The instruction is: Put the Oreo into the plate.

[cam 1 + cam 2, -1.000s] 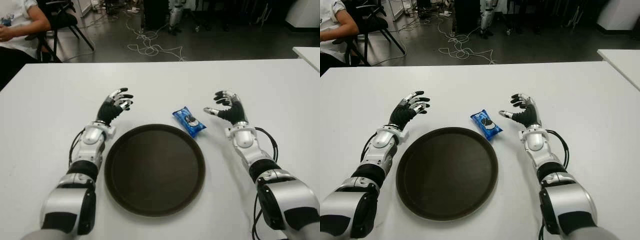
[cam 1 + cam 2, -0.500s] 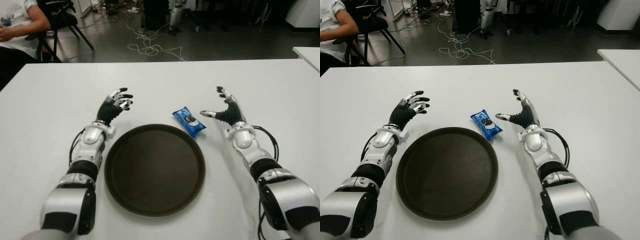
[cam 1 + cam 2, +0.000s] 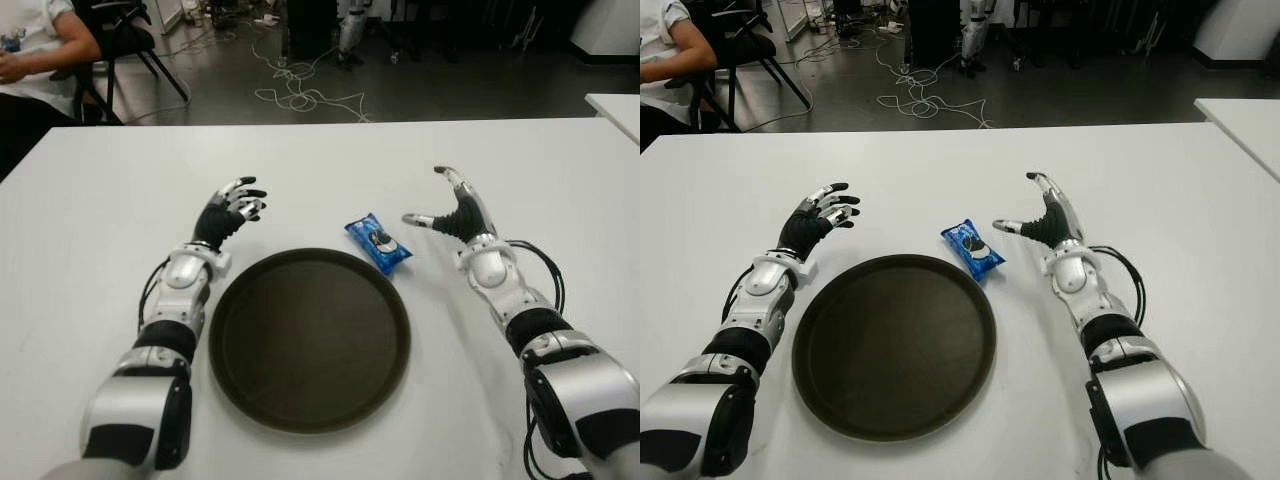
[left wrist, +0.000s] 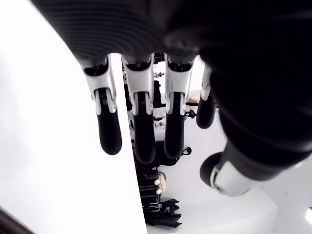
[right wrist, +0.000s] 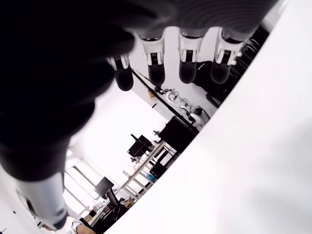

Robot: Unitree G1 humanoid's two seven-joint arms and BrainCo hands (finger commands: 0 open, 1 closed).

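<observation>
The blue Oreo packet [image 3: 379, 242] is lying on the white surface [image 3: 110, 200], just beyond the dark round plate [image 3: 310, 338]. The right robot hand [image 3: 452, 212] is hovering beside it, fingers spread wide, holding nothing. The left robot hand [image 3: 230, 210] is showing left of the plate, fingers relaxed and empty.

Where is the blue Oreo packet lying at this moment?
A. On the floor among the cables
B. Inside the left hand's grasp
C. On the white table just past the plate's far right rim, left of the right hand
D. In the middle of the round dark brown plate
C: the blue Oreo packet lies on the white table beyond the round dark brown plate, with the open right hand beside it and not touching it.
</observation>
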